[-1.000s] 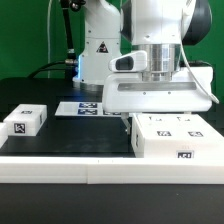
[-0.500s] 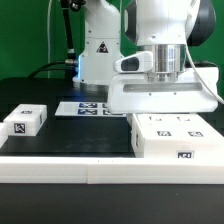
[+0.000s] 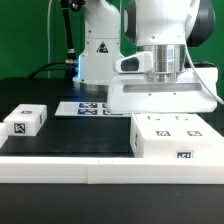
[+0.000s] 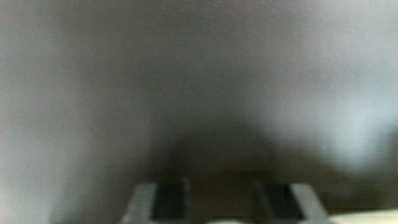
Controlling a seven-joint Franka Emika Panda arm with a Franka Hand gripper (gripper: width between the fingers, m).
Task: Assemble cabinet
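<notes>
The arm's claw (image 3: 165,106) is lowered at the far edge of the large white box of the cabinet (image 3: 175,138). Its wide white housing is covering the rear part of the box top, and its fingertips are hiding behind the box in the exterior view. The wrist view is blurring badly, showing only two dark fingers (image 4: 169,200) set apart against a grey surface, so I cannot tell whether the claw is gripping anything. The box is sitting on the black bench (image 3: 85,135), at the near corner on the exterior view's right. A small tagged panel (image 3: 25,120) is lying near the opposite corner on the exterior view's left, well apart from the box. The marker board (image 3: 85,108) is lying flat further back, between them. A white border rail (image 3: 80,166) is running along the near edge.
</notes>
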